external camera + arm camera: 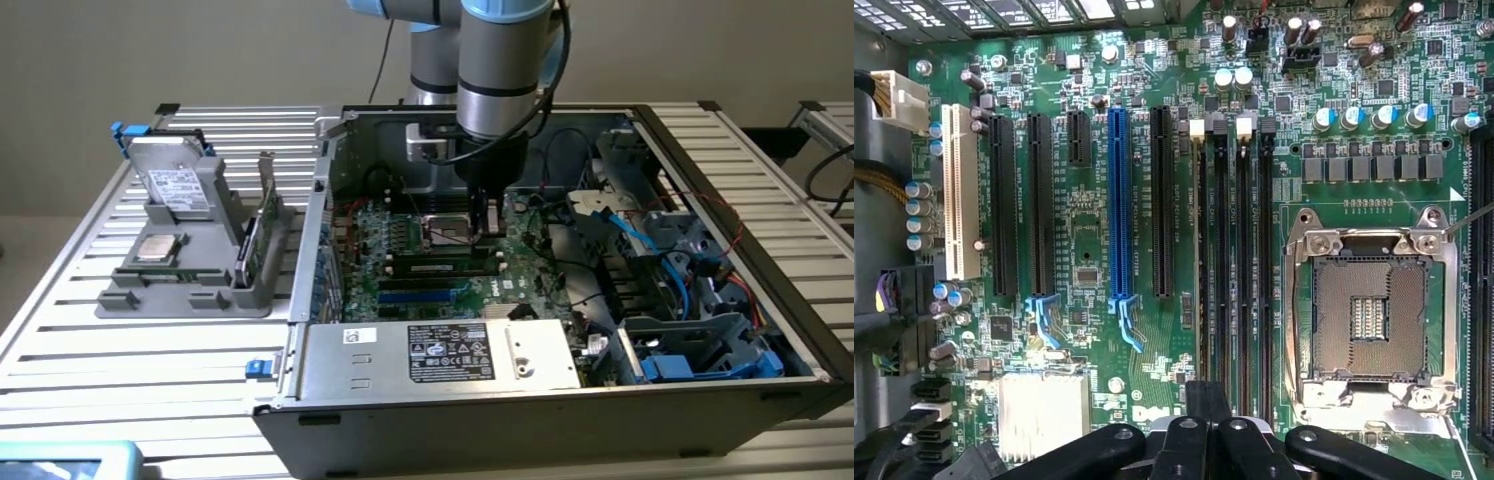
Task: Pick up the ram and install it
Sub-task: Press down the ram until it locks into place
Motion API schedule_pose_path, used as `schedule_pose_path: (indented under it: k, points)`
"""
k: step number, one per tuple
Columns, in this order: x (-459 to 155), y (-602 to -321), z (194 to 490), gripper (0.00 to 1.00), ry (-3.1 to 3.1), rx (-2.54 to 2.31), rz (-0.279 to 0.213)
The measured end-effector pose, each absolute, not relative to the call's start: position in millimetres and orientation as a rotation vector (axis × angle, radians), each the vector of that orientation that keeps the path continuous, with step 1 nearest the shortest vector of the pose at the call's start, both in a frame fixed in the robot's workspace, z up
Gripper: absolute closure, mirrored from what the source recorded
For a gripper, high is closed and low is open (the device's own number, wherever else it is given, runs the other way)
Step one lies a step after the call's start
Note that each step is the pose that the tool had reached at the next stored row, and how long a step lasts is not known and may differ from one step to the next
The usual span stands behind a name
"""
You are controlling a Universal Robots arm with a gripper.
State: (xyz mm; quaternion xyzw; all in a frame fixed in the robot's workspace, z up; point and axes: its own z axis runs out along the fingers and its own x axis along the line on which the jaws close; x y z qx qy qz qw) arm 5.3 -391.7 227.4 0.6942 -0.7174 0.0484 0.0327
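Note:
The ram (434, 268) looks like a dark stick with a small pale label, standing on edge among the long memory slots of the motherboard (400, 250), beside the empty processor socket (447, 232). From the wrist view it appears as a thin green edge (1200, 270) along the slot nearest the black card slots. My gripper (483, 232) hangs inside the open computer case, over one end of that stick. Its black fingertips (1206, 395) are pressed together and shut. I cannot tell whether they touch the ram.
The case walls (327, 200) enclose the arm. A power supply box (441, 352) lies at the front, with blue cables and drive cages (681, 300) at the exterior view's right. Outside, at the left, a grey holder (187, 270) carries a drive, a chip and a green card with bracket (274, 225).

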Motion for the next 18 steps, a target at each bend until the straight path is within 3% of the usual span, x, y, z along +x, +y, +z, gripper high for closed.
schedule_pose_path:
  k: [18]
  points:
    - [5.3,-391.6,225.2,0.89,-2.205,2.14,0.149]
